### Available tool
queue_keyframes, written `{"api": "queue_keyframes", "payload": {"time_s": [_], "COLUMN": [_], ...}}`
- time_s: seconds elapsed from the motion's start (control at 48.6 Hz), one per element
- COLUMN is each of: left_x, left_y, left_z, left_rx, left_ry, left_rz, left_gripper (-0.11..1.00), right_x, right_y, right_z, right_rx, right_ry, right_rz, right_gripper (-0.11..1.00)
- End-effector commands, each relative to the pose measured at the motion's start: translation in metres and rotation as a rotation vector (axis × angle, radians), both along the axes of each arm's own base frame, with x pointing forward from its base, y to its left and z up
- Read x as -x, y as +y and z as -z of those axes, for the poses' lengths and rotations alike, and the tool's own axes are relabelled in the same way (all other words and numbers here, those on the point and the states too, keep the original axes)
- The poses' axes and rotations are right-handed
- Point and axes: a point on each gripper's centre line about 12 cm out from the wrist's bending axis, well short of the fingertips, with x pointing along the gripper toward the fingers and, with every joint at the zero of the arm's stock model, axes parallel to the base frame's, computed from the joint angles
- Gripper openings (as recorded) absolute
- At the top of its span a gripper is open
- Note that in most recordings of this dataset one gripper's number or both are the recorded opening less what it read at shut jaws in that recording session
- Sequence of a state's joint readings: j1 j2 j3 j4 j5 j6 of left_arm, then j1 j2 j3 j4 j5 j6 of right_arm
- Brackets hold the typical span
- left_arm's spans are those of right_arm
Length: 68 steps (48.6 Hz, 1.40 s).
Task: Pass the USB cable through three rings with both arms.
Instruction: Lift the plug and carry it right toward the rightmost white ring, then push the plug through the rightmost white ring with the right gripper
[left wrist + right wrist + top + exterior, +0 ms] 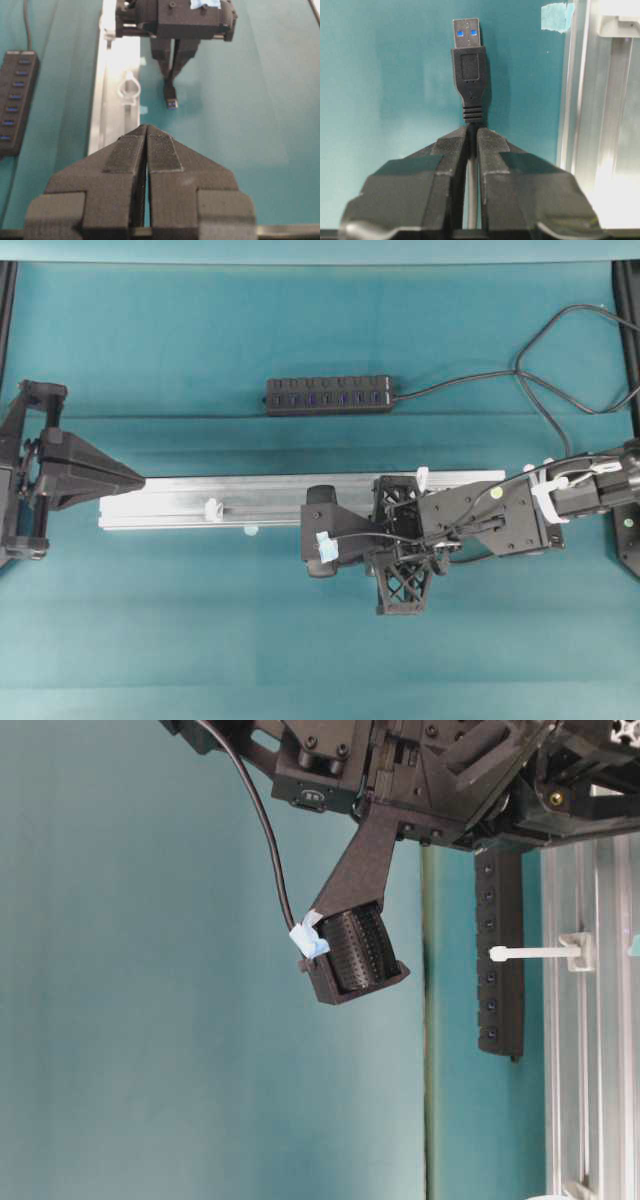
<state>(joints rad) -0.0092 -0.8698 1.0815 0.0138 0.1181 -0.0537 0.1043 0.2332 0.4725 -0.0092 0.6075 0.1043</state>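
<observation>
Pinching the USB cable [472,115] just behind its plug, the right gripper [472,134] holds it beside the rail [600,100]; no writing is readable. The left gripper [146,131] is closed, empty.

Matte black arms [500,515] with lattice brackets, ribbed finger pads [125,152], pale blue tape patches.
</observation>
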Motion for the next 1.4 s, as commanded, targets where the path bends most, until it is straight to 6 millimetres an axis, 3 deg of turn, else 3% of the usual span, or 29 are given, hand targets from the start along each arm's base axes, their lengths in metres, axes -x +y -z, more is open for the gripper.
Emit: {"api": "queue_keyframes", "payload": {"time_s": [0.0, 0.309, 0.658, 0.823, 1.008, 1.378], "left_x": [-0.003, -0.003, -0.003, -0.003, -0.003, -0.003], "left_y": [0.0, 0.0, 0.0, 0.001, 0.001, 0.001], "left_z": [-0.008, -0.008, -0.008, -0.007, -0.007, -0.01], "left_rx": [-0.003, 0.0, 0.003, 0.003, 0.003, 0.003], "left_ry": [-0.025, -0.021, -0.021, -0.02, -0.02, -0.026], "left_rz": [-0.001, -0.002, -0.003, -0.004, -0.004, -0.006], "left_gripper": [0.0, 0.0, 0.0, 0.0, 0.0, 0.0], "right_x": [-0.003, -0.006, -0.01, 0.0, 0.021, 0.057], "right_y": [-0.002, 0.001, 0.001, -0.002, -0.016, -0.043], "right_z": [-0.003, -0.01, -0.064, -0.1, -0.124, -0.125], "right_rx": [0.002, 0.003, 0.015, 0.05, 0.124, 0.17], "right_ry": [-0.014, -0.003, 0.017, 0.042, 0.132, 0.21], "right_rz": [0.001, -0.007, -0.029, -0.062, -0.07, -0.017], "right_gripper": [-0.08, -0.08, -0.08, -0.08, -0.08, -0.08]}}
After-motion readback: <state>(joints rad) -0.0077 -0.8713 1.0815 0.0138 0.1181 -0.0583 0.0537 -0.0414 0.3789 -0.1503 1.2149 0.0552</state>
